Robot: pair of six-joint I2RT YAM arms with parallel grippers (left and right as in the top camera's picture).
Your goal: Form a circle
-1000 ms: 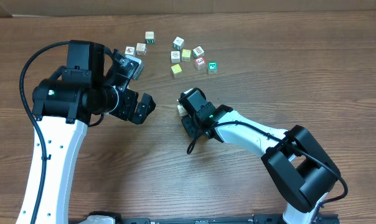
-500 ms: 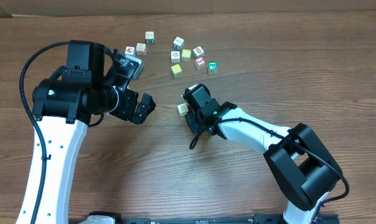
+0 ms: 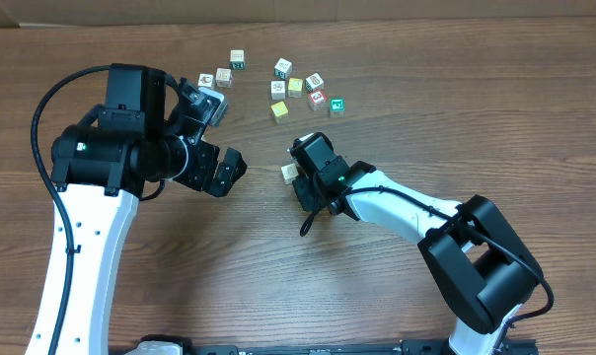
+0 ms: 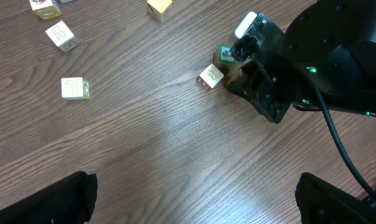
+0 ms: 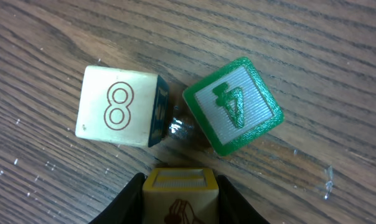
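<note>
1. Left gripper (image 4: 194, 199): jaws spread wide, holding nothing, well left of the cream wooden cube (image 5: 116, 107) printed "8".
2. Right gripper (image 5: 179, 199): clamped on a yellow-topped picture cube (image 5: 178, 179), just below the cream wooden cube.
3. Green-rimmed cube (image 5: 233, 107): just right of the cream wooden cube.

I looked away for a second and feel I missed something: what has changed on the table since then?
The right pincer shifted slightly toward the loose cubes. It holds a yellow-topped cube, though the pictures do not show whether that grip is new. The left pincer stayed wide open and still. The cream cube marked 8 and the loose cubes did not move.
</note>
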